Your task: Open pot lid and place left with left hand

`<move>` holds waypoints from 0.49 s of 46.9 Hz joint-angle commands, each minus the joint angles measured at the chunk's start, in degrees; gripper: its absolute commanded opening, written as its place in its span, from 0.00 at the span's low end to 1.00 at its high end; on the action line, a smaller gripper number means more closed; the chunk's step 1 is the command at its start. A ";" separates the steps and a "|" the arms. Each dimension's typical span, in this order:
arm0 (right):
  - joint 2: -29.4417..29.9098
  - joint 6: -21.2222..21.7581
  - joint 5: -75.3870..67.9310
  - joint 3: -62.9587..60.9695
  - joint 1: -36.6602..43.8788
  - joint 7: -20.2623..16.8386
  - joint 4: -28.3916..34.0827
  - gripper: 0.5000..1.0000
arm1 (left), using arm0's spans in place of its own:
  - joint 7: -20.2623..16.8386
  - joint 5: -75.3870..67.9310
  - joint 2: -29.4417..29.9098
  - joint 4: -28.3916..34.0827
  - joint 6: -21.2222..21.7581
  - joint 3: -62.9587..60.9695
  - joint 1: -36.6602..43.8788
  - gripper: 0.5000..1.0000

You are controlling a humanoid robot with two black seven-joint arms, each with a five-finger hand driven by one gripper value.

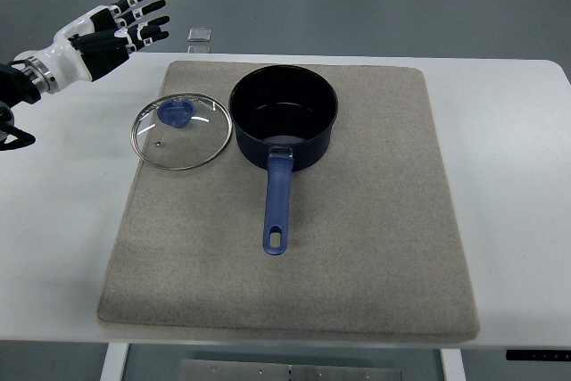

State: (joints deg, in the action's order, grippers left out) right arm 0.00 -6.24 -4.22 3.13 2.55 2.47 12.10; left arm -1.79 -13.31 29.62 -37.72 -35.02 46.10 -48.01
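Round glass pot lid with blue knob (182, 131) lies flat on the grey felt mat (357, 247), just left of the uncovered dark blue saucepan (284, 118). White-and-black left hand (114, 31), fingers apart and empty, hovers far-left; best withdrawn clear of the white table (517, 176).

left arm (18, 78) cut by left edge

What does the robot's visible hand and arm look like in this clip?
Only the left hand shows: a white shell over the back of the hand, black fingers with white bands at the joints, a metallic ring at the wrist, then a black forearm. The right arm is out of view.
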 commanded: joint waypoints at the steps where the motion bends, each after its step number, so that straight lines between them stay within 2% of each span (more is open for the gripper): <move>1: 0.00 0.00 0.00 0.03 0.00 -0.01 0.03 0.83 | 5.21 0.04 -0.70 -0.34 0.02 5.83 1.51 0.98; 7: 0.00 0.00 0.00 -0.05 0.00 -0.01 0.03 0.83 | 9.43 0.21 -1.93 -0.34 0.02 11.29 3.27 0.98; 23: 0.00 0.00 0.00 0.03 0.00 -0.01 0.03 0.83 | 9.61 0.22 -2.02 0.19 0.02 11.12 2.92 0.98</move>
State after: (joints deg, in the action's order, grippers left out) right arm 0.00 -6.24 -4.22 3.16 2.55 2.46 12.11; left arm 7.85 -13.01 27.65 -37.52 -35.00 57.24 -45.06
